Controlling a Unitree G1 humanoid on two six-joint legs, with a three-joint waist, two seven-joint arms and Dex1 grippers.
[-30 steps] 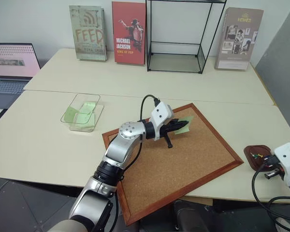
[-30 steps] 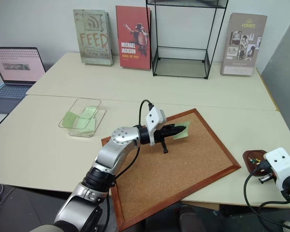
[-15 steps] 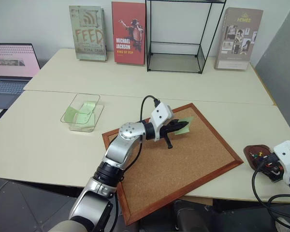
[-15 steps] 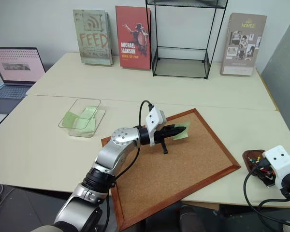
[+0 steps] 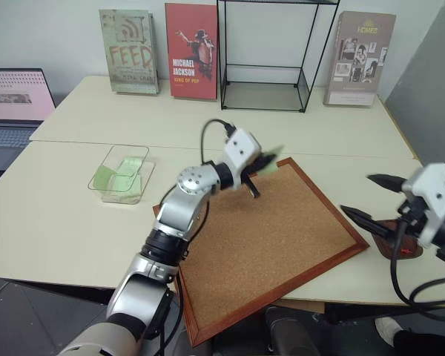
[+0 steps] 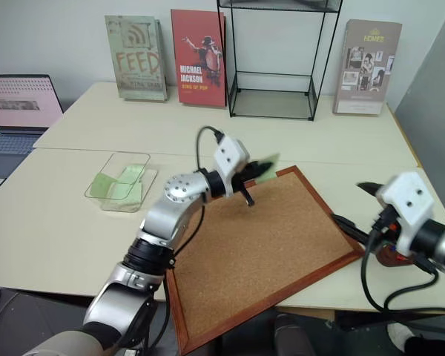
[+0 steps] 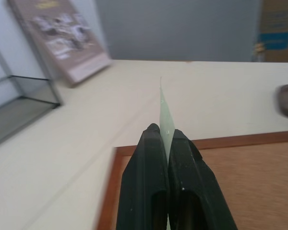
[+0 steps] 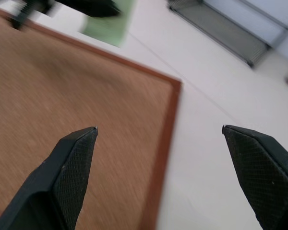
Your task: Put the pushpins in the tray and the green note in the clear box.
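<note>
My left gripper [image 5: 261,165], shut on green note [image 5: 271,160], just lifted off corkboard [image 5: 282,237]; right gripper [image 5: 371,199] now wide open, empty; clear box [image 5: 122,173] next.

clear box [image 5: 121,173] left of corkboard [image 5: 274,241] | tray [image 5: 397,239] right | wire case [image 5: 265,55] behind

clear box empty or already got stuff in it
Not empty: the clear box already holds pale green paper slips lying on its bottom. The left gripper pinches another green note above the corkboard.
</note>
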